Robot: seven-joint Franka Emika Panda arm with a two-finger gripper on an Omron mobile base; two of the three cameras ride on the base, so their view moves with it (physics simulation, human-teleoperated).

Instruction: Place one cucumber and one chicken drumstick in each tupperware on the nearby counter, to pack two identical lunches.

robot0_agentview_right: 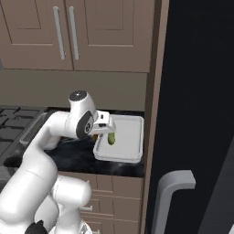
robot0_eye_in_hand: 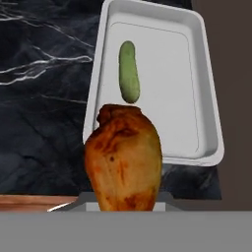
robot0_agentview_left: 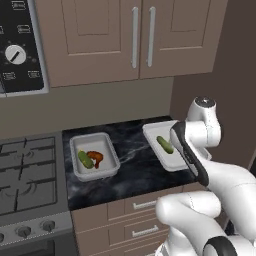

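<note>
My gripper (robot0_agentview_right: 99,132) is shut on a browned chicken drumstick (robot0_eye_in_hand: 123,162), which hides the fingertips in the hand view. It hovers over the near edge of the right tupperware (robot0_eye_in_hand: 211,98), a shallow white tray with one green cucumber (robot0_eye_in_hand: 129,71) lying in it. This tupperware (robot0_agentview_left: 172,161) and its cucumber (robot0_agentview_left: 164,144) sit at the counter's right end, partly behind my arm. The left tupperware (robot0_agentview_left: 107,145) holds a cucumber (robot0_agentview_left: 85,160) and a drumstick (robot0_agentview_left: 96,158) side by side. Both stand on the black marbled counter (robot0_agentview_left: 135,165).
A gas stove (robot0_agentview_left: 27,175) adjoins the counter on the left. Wall cabinets (robot0_agentview_left: 125,35) hang above. A brown side panel (robot0_agentview_right: 153,114) and a dark fridge door with a grey handle (robot0_agentview_right: 176,183) close off the right side. Wooden drawers (robot0_agentview_left: 140,220) sit below the counter.
</note>
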